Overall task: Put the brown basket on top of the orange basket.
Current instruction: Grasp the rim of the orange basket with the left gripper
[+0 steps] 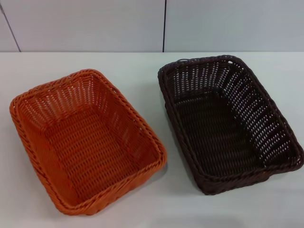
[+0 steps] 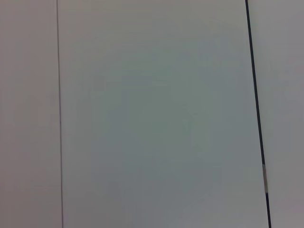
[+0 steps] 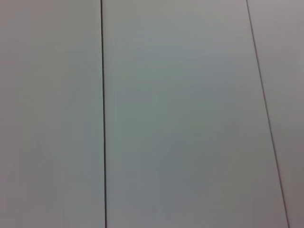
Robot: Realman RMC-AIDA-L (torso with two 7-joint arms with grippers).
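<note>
Since neither gripper shows, can't tell my hands' state; grab brown basket (image 1: 228, 121) rim, lift over orange basket (image 1: 88, 142).

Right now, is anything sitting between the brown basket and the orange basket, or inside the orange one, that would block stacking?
Nothing visible does. The brown basket and the orange basket stand side by side on the white table, apart, with bare tabletop between them. Both are empty. Neither hand is in view.
</note>
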